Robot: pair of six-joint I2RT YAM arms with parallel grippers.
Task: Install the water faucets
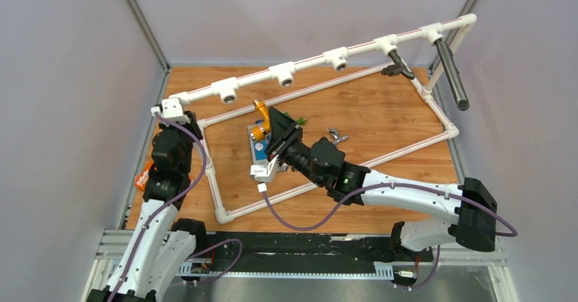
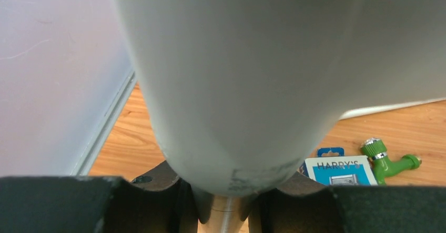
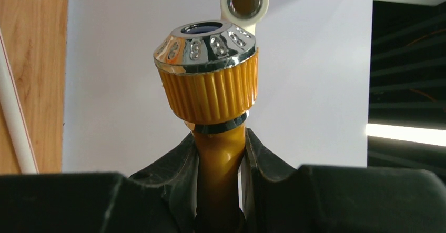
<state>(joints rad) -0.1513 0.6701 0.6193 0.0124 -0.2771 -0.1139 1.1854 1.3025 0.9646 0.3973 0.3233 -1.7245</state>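
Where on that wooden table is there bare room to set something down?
Free: bare table between the chrome faucet and the pipe frame on the right. Crowded centre: right gripper holding the yellow faucet, razor pack, green faucet.

Pale grey walls [image 1: 68, 111] enclose a wooden tabletop [image 1: 382, 118] framed by aluminium corner posts [image 1: 141, 22].

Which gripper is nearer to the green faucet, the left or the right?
Right. The right gripper, holding the yellow faucet, is just beside the green faucet; the left gripper clamps the white pipe frame at its left corner, well away.
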